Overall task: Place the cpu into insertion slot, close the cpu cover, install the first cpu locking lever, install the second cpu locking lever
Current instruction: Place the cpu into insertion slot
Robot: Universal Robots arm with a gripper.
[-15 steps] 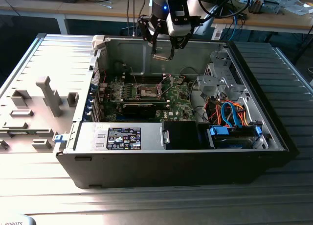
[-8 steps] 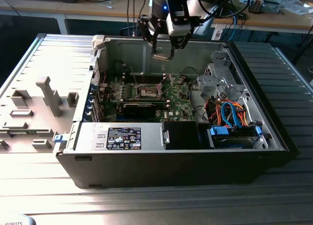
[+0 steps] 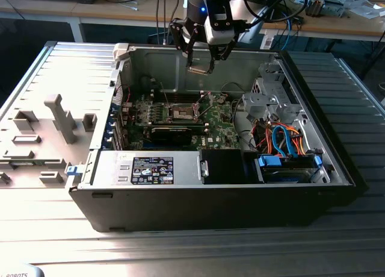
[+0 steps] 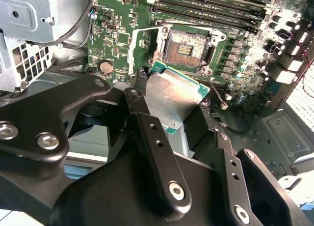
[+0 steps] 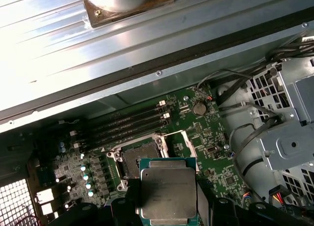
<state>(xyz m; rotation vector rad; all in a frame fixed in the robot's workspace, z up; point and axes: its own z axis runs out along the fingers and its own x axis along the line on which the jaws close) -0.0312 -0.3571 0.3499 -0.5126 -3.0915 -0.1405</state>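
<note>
Glare whitens the table (image 3: 180,250) and sheens the cpu (image 4: 171,96), while the case (image 3: 180,206) interior lies shadowed.

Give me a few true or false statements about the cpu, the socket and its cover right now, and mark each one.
1. The gripper is clamped on the cpu. True.
2. The cpu sits in the insertion slot. False: the slot is bare with its pin field showing, and the cpu is held above the board near it.
3. The cpu cover is shut over the slot. False: it is swung open beside the slot.
4. The computer case is open, with the green motherboard exposed. True.
</note>
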